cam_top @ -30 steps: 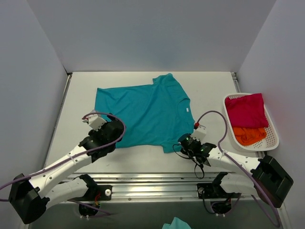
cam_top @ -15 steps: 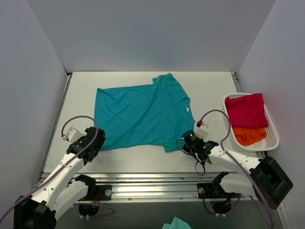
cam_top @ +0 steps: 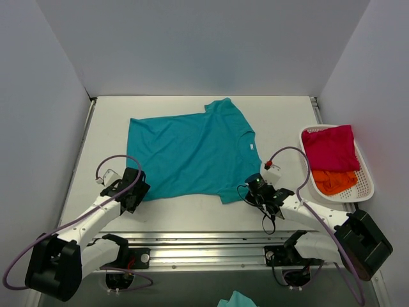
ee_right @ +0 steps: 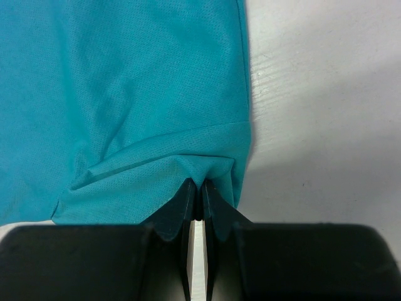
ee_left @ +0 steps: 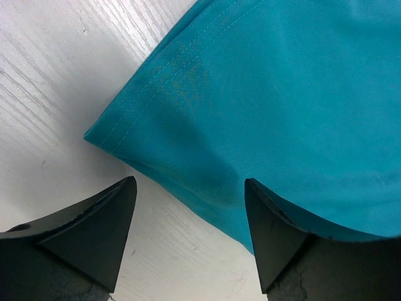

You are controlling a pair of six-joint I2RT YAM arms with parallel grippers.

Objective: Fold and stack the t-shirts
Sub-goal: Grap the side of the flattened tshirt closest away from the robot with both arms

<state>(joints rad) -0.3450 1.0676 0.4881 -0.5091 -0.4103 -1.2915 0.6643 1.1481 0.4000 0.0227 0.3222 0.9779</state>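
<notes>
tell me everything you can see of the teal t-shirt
The teal t-shirt is plain, soft knit cloth with stitched hems and a small white neck label. It lies spread flat and mostly smooth on the table, with its neck to the right and its hem to the left. The right gripper is shut on a puckered fold at the near sleeve's edge. The left gripper is open around the near hem corner; whether it touches the cloth is unclear.

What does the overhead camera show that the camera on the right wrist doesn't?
Only overhead: the basket holding the crimson t-shirt and orange t-shirt, and the left gripper at a near corner of the teal t-shirt. Only the right wrist: that the right gripper is shut, pinching a fold at the cloth's edge. Both: the teal t-shirt lying on the white table.
</notes>
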